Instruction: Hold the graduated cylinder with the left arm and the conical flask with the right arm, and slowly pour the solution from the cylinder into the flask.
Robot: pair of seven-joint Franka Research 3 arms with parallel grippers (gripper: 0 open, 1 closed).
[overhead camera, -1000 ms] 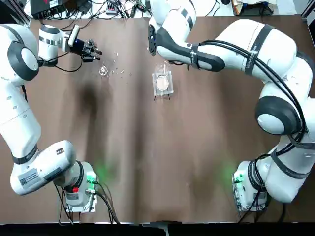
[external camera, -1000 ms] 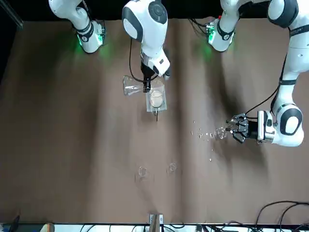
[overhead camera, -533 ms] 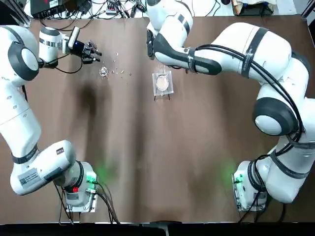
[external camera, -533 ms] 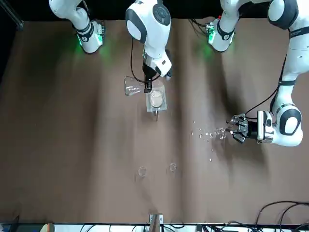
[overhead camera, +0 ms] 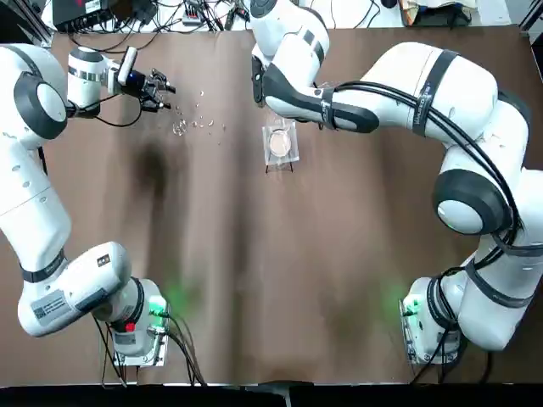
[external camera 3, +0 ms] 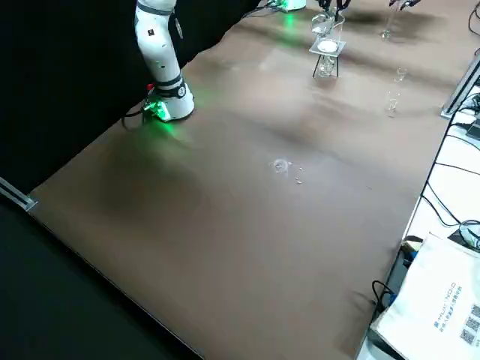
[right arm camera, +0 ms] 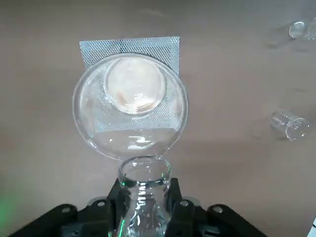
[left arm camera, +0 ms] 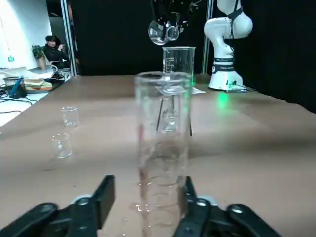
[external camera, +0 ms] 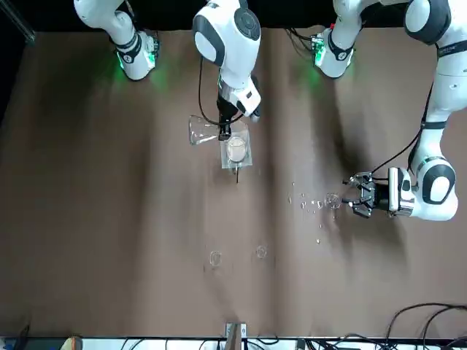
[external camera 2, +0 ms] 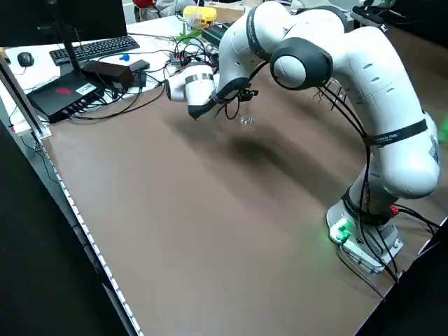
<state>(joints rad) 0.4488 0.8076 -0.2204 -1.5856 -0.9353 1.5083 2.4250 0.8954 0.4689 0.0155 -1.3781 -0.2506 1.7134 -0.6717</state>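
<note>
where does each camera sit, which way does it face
Top: overhead, facing down, both arms.
Front: overhead, facing steeply down, both arms.
Left side: raised, looking diagonally down, one whole arm.
Right side: raised, diagonally down, an arm's base section.
Left wrist: across the table, past its own tool.
Right wrist: down past its tool, holding the flask.
Left wrist and right wrist both show the flask.
</note>
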